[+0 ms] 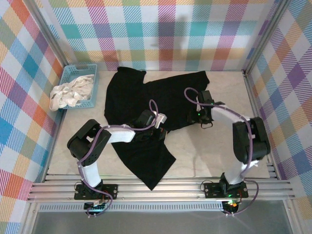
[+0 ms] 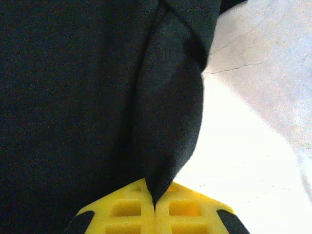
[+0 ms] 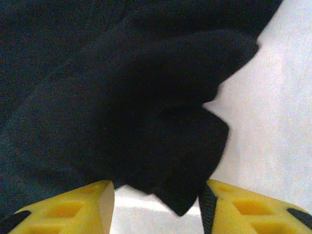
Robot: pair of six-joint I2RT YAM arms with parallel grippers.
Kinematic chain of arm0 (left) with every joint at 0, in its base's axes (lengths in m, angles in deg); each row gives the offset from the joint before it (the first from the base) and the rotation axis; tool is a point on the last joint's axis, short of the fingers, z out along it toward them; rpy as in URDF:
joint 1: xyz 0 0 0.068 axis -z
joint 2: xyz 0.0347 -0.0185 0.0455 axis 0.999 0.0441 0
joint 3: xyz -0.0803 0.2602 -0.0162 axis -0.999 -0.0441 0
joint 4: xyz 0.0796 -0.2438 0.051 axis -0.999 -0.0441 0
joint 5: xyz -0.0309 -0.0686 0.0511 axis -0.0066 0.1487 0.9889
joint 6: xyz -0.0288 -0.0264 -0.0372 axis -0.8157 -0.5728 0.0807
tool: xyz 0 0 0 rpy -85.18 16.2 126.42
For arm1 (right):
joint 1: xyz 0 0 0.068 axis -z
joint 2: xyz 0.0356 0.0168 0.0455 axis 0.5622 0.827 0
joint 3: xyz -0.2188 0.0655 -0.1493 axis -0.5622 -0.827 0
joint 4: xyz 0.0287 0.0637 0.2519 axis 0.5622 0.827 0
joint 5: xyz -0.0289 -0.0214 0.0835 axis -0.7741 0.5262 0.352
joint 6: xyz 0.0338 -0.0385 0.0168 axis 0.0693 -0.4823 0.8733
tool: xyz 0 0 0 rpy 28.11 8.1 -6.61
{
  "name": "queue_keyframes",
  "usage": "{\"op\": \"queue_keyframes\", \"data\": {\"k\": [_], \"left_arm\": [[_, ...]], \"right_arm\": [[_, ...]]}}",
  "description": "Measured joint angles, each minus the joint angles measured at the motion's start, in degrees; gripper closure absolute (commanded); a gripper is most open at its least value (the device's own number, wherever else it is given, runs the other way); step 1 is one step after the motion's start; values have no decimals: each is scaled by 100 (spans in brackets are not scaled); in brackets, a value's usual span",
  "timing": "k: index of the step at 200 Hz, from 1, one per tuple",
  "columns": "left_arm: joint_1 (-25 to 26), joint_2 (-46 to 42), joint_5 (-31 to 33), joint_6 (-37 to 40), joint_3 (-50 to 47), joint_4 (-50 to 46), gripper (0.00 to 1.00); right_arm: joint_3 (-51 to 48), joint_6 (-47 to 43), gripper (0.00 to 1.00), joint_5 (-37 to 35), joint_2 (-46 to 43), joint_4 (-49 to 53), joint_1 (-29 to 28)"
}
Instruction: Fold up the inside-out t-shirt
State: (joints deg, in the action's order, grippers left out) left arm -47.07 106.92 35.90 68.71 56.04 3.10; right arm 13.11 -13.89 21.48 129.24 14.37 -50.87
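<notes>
Item: inside-out t-shirt (image 1: 141, 97), plain black cloth, short-sleeved.
Location: mid-counter, lying rumpled and mostly flat. Its far edge is close to the back wall and one flap reaches toward the near rail between the two arm bases.
Surface: black on every visible face. Seen close in the left wrist view (image 2: 73, 97) and the right wrist view (image 3: 122, 97), it is matte with soft folds.
Left gripper (image 1: 158, 128): low over the shirt's middle, at the flap's upper edge.
Left jaws: the yellow fingers (image 2: 126, 212) are pressed together, with a narrow peaked fold of the black cloth pinched at their tips (image 2: 155, 207).
Right gripper (image 1: 204, 119): at the shirt's right-hand edge, near the right sleeve area.
Right jaws: the yellow fingers (image 3: 63, 209) stand well apart. A bunched lobe of black cloth hangs between them (image 3: 158, 204), with pale counter visible in the gap beside it, so the cloth is not clamped.
Counter (image 1: 219, 151): pale and marbled, bare to the right of the shirt (image 2: 263, 122) (image 3: 278, 122).
Blue basket (image 1: 78, 67): in the far-left corner, just beside the shirt's left edge.
Basket contents: white-cream cloth (image 1: 70, 92), crumpled and spilling over the left rim.
Surround: pastel checked walls (image 1: 165, 29) and an aluminium rail (image 1: 161, 191) along the near edge.
</notes>
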Motion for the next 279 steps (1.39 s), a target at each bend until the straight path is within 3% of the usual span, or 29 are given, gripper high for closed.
{"op": "queue_keyframes", "data": {"k": [31,51,85,103,127,165,196,244,279], "left_arm": [[0,39,-210,-151,0,0,100],[0,70,-262,-192,0,0,100],[0,81,-319,-214,0,-2,100],[0,81,-319,-214,2,-2,100],[0,79,-319,-214,0,-2,100],[-31,79,-315,-267,0,-2,100],[-249,11,-411,-595,-125,149,100],[-835,-623,-614,-988,-638,258,100],[-1034,-1075,-680,-1113,-879,269,100]], "right_arm": [[-640,33,44,302,-590,-201,-468],[-704,94,37,382,-599,-407,-796],[-584,208,39,369,-284,-723,-1032],[-350,278,49,243,118,-745,-1060],[-219,321,72,-48,378,-743,-1071],[-214,297,92,-579,273,-546,-1062],[-214,72,100,-894,-284,-166,-640],[72,-306,100,-999,-1399,232,660],[590,-804,100,-769,-1565,299,835]]}}
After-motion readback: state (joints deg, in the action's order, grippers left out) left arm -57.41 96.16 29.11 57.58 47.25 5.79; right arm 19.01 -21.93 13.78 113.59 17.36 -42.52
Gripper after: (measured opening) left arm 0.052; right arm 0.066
